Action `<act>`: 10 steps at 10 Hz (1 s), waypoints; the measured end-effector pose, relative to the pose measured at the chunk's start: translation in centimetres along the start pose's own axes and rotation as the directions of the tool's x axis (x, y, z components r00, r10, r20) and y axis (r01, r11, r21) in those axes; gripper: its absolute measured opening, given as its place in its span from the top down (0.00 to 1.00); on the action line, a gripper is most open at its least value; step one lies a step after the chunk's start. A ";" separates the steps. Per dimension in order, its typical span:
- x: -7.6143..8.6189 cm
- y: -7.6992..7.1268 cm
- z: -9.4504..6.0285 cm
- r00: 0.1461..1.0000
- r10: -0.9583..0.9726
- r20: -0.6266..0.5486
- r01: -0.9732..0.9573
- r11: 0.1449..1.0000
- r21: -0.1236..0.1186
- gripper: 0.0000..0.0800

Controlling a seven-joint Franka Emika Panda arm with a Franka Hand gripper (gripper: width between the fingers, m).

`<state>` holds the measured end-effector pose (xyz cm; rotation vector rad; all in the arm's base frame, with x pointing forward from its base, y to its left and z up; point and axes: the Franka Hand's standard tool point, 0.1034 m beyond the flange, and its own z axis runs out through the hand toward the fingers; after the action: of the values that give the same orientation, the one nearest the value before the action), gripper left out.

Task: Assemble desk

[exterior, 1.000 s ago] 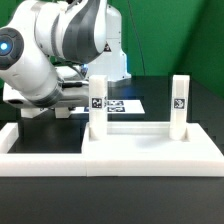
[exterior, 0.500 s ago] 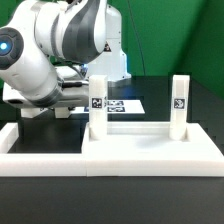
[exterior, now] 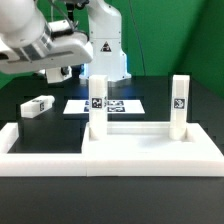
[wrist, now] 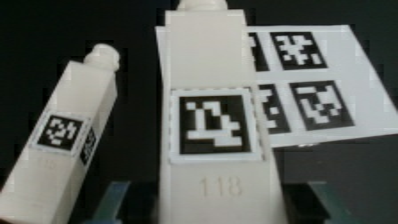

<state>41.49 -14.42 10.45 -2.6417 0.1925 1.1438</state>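
— What's in your gripper [wrist: 205, 198]?
— A leg [wrist: 210, 110], pinched between my fingers, its long axis running straight out beyond them.
— And the desk top [exterior: 150, 148]?
— Below, toward the exterior view's right. Two standing legs [exterior: 98, 105] occupy its back corners; the front corners look free.

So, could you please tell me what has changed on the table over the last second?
The arm rose off the table, uncovering a loose desk leg lying at the exterior view's left. The wrist view shows another leg between the end effector fingers; it is gripped. The desk top, its two upright legs and the marker board stayed put.
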 end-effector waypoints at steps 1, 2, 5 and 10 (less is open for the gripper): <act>0.9 0.2 -0.1 0.999 -0.001 -0.055 0.001 1.000 -0.007 0.64; 1.4 0.2 -0.5 0.990 -0.007 -0.142 0.004 1.000 -0.019 0.64; 1.5 -0.6 -5.7 0.945 -0.052 -0.324 0.039 0.998 -0.047 0.64; 0.7 -3.3 -12.3 0.777 -0.133 -0.616 0.070 0.990 -0.126 0.64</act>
<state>51.27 -14.82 18.66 -2.9803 0.1099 0.2009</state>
